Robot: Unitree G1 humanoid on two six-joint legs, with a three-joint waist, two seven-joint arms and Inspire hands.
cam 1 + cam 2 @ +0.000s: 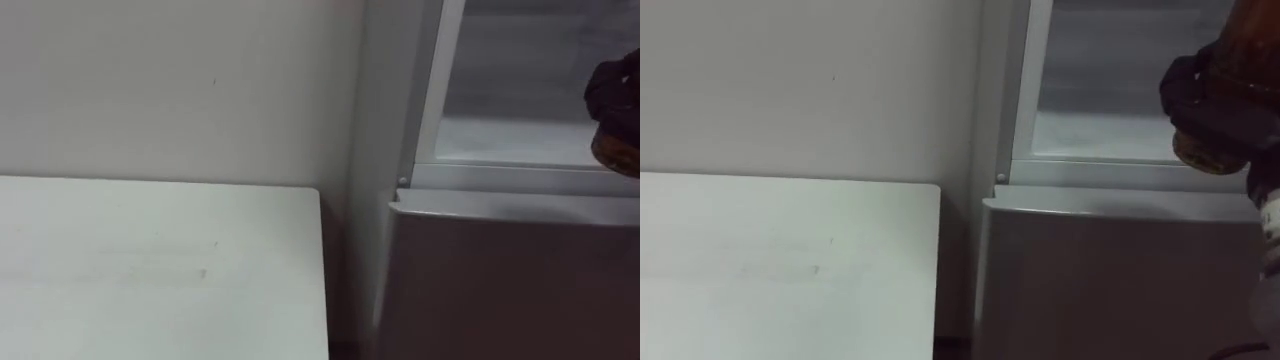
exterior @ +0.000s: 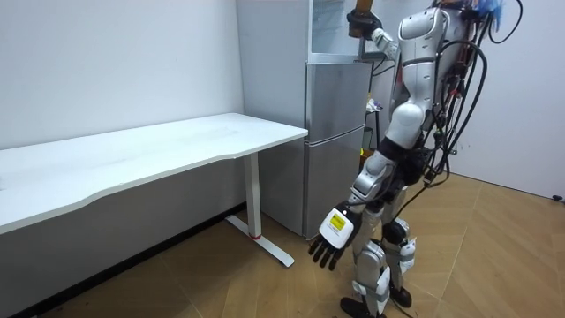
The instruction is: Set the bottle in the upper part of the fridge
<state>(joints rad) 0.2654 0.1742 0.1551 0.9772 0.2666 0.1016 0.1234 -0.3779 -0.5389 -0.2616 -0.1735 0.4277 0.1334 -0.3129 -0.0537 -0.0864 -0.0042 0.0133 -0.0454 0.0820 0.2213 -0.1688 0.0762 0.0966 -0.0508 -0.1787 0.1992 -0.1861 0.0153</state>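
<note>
A brown bottle point(image 1: 1208, 152) is held up at the right of the eye views, in front of the open upper fridge compartment point(image 1: 1110, 100). My right hand point(image 1: 1200, 95) is shut on it, dark fingers curled round its lower part; the bottle's top is hidden. The left eye view has the same hand point(image 1: 610, 92) and bottle point(image 1: 616, 150) at its right edge. In the room view I stand close to the grey fridge point(image 2: 334, 141), with the right hand point(image 2: 359, 21) raised to the upper compartment. My left hand point(image 2: 330, 237) hangs open by my leg.
The closed grey lower fridge door point(image 1: 1120, 285) is below the compartment's white frame point(image 1: 1025, 90). A white table point(image 1: 150, 270) stands against the wall to the left of the fridge, with a narrow gap between them. Wooden floor lies behind me in the room view.
</note>
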